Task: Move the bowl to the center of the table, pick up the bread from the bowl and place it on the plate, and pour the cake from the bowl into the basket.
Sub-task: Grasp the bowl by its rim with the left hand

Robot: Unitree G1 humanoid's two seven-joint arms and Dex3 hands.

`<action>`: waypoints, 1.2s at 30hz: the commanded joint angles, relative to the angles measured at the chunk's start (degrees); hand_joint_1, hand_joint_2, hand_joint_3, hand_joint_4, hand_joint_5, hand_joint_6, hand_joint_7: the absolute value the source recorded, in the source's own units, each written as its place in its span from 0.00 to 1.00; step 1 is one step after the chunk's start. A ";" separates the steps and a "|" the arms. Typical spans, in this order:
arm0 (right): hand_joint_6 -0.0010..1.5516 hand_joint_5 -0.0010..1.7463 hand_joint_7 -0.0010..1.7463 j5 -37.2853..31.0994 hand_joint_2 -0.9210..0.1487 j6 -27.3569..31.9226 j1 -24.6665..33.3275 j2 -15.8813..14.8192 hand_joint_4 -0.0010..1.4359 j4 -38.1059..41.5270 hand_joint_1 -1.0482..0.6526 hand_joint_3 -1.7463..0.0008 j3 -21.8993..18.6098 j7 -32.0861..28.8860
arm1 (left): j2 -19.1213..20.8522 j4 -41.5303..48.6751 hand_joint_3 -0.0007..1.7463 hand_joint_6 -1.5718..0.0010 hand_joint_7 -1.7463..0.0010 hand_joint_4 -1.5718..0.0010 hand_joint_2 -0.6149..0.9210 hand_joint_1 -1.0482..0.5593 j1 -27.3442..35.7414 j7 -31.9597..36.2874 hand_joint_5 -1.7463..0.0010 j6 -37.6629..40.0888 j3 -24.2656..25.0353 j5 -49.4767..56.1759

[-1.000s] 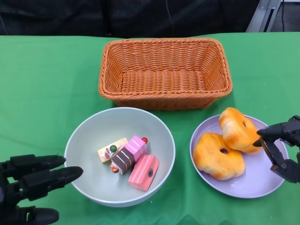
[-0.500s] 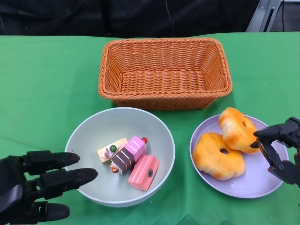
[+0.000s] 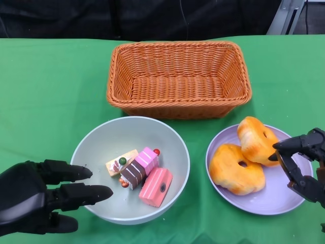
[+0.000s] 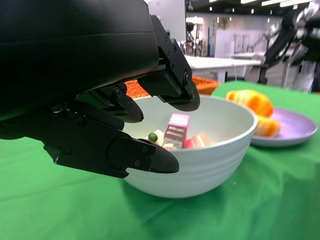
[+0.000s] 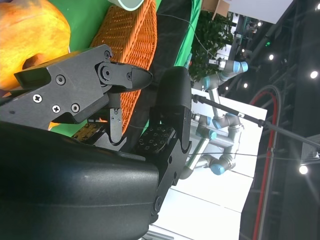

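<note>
The pale grey bowl (image 3: 127,128) stands on the green cloth in front of the basket and holds several small cake pieces (image 3: 140,175). My left hand (image 3: 44,196) lies at the bowl's near-left side with its fingers apart, their tips over the rim. In the left wrist view the upper fingers (image 4: 170,85) hover above the bowl (image 4: 210,160) and the thumb sits outside its wall, holding nothing. Two orange breads (image 3: 258,140) (image 3: 235,169) lie on the lilac plate (image 3: 274,197). My right hand (image 3: 302,163) hangs over the plate's right edge, fingers nearly closed and empty.
The orange wicker basket (image 3: 177,104) stands empty behind the bowl and plate, and it also shows in the right wrist view as the basket (image 5: 125,45), beside a bread (image 5: 30,30). A black backdrop runs along the table's far edge.
My left hand has come forward and to the right, so its fingertips now reach over the bowl's rim. The right hand has edged slightly left. Bowl, breads and basket have not moved.
</note>
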 commanded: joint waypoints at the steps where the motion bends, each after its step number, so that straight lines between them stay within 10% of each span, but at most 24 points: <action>1: 0.54 0.66 0.49 -0.54 0.19 0.62 0.97 -0.16 0.56 -1.42 0.57 0.69 -0.28 -0.62 | 2.72 -0.54 0.04 0.58 0.99 0.52 1.00 0.37 -0.64 2.55 0.99 3.68 -3.83 0.22; 36: 0.53 0.67 0.52 -0.52 0.27 0.45 1.98 0.52 0.56 -3.87 0.56 0.61 -0.21 -0.85 | 5.74 -2.69 0.05 0.56 0.99 0.50 1.00 0.38 -5.75 8.73 0.99 27.05 -26.05 -0.55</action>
